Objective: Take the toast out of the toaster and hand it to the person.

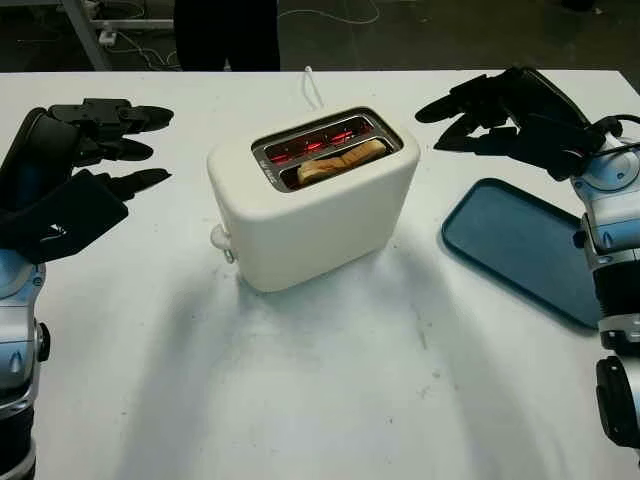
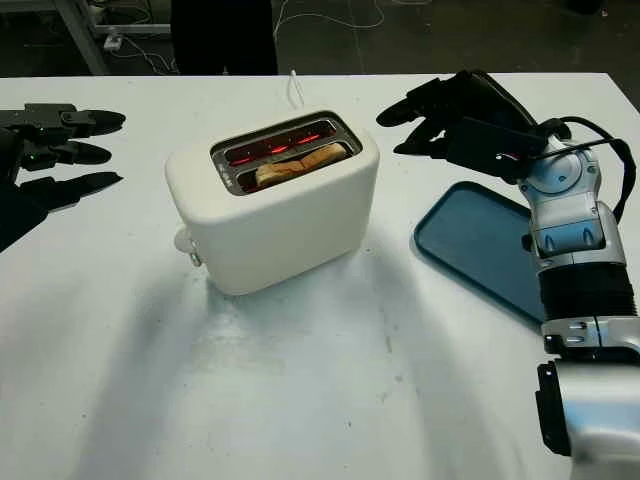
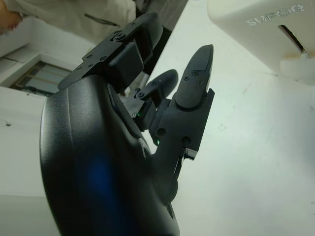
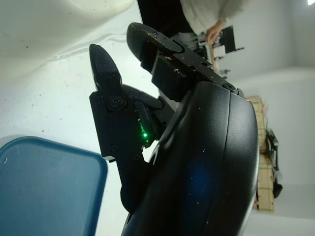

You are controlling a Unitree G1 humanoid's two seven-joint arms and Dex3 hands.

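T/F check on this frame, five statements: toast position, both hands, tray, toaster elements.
1. The toast sits in the toaster. True.
2. The right hand grips the toast. False: it is open, beside the toaster.
3. The blue tray holds a slice. False: it is bare.
4. The left hand is open, on the toaster's other side. True.
5. The slots glow red. True.

Background, as I see it: white table; dark floor beyond; loose cables; grey metal frame leg.
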